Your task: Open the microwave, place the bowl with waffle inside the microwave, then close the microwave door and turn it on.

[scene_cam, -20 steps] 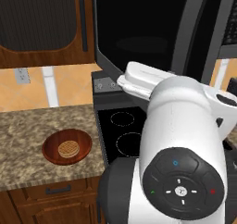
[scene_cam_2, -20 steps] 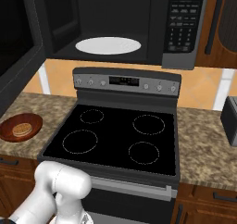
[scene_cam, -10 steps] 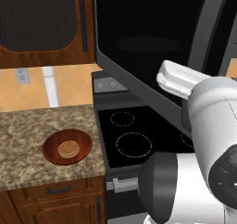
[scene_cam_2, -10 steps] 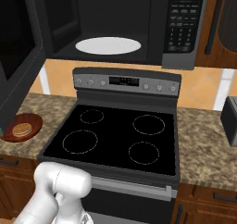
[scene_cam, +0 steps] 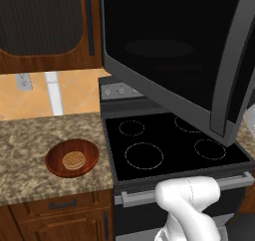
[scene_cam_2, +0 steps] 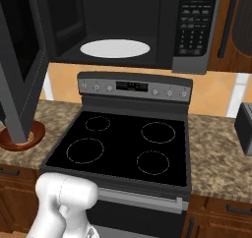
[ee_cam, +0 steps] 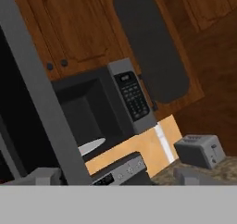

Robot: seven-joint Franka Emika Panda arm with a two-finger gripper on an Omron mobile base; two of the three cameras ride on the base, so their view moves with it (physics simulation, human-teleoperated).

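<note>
The microwave (scene_cam_2: 147,15) hangs above the stove with its cavity exposed and the white turntable (scene_cam_2: 114,48) showing. Its door (scene_cam: 174,60) stands swung wide out to the left, and the door (scene_cam_2: 19,60) covers part of the bowl (scene_cam_2: 30,136) in the right base view. The reddish-brown bowl (scene_cam: 72,158) sits on the granite counter left of the stove, with the round waffle (scene_cam: 73,160) in it. In the hand view my gripper (ee_cam: 115,177) is open, its fingertips (ee_cam: 41,177) far apart with nothing between them, facing the open microwave (ee_cam: 92,112) and the door edge (ee_cam: 37,93).
A black glass-top stove (scene_cam: 169,145) lies below the microwave, its control panel (scene_cam_2: 133,87) at the back. A grey toaster (scene_cam_2: 244,129) stands on the right counter. Wooden cabinets (scene_cam: 45,31) flank the microwave. My white arm (scene_cam: 189,205) is folded low in front of the stove.
The arm has dropped from high in front of the door to low before the stove. The jaws have spread wide. The door has swung slightly toward closed and hides part of the bowl.
</note>
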